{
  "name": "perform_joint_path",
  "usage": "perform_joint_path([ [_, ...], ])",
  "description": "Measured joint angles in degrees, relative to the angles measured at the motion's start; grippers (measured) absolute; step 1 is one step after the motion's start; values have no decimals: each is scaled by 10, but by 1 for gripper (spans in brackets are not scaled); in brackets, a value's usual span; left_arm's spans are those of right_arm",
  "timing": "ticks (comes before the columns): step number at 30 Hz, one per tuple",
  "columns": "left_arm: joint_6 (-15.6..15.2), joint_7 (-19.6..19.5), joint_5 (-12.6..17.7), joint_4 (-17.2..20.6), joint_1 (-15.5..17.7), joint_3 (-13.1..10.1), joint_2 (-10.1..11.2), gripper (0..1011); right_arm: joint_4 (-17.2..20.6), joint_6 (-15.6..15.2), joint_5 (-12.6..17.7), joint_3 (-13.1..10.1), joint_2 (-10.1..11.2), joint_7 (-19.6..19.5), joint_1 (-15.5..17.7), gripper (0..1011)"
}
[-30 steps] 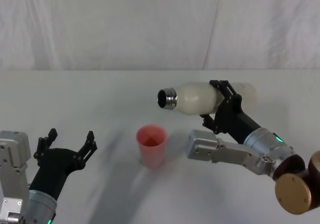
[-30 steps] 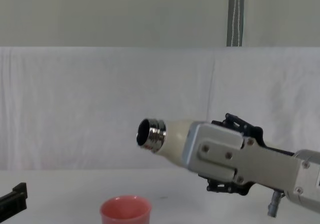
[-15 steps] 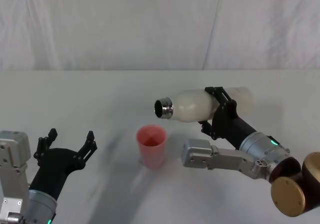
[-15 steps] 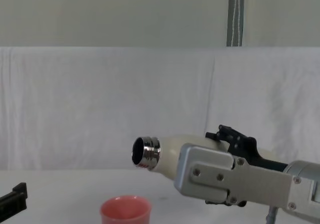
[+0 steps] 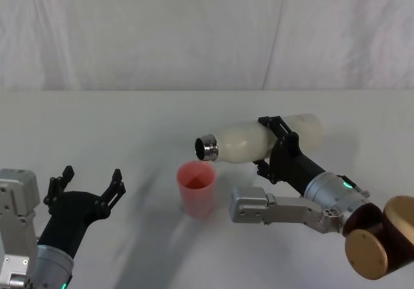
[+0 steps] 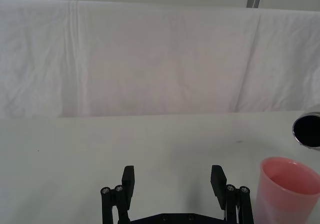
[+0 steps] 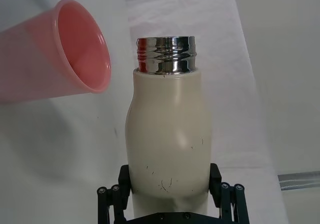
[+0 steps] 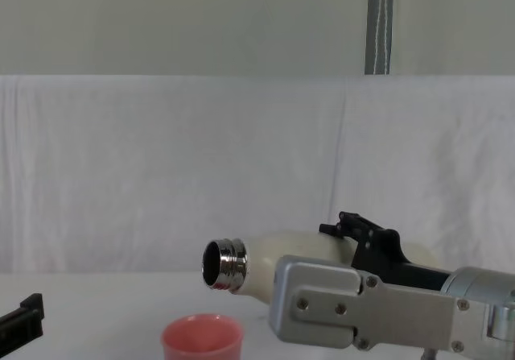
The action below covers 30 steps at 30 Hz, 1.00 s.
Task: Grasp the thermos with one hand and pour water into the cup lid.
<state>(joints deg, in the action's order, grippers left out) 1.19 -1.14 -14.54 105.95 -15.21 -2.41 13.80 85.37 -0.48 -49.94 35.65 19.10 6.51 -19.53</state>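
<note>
On the white table (image 5: 129, 121), the right pincer (image 5: 275, 148) holds the tall cream bottle (image 5: 259, 140) tipped over the small pink cup (image 5: 196, 187), no water showing yet.

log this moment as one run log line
right gripper: holds thermos tilted | neck over cup lid | left gripper: open, parked

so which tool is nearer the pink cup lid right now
Right. The right tool holds the tilted thermos just up and right of the cup lid, neck over its rim. The left tool sits open, well off to its left.
</note>
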Motion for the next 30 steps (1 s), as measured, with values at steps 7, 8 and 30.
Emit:
perform_joint_path([
  [7, 0, 0, 0, 0, 0, 0, 0, 1001, -3, 2, -2, 4, 1, 1, -6, 950],
  [8, 0, 0, 0, 0, 0, 0, 0, 1001, -3, 2, -2, 4, 1, 1, -6, 950],
  [30, 0, 0, 0, 0, 0, 0, 0, 1001, -7, 5, -7, 13, 6, 4, -18, 950],
])
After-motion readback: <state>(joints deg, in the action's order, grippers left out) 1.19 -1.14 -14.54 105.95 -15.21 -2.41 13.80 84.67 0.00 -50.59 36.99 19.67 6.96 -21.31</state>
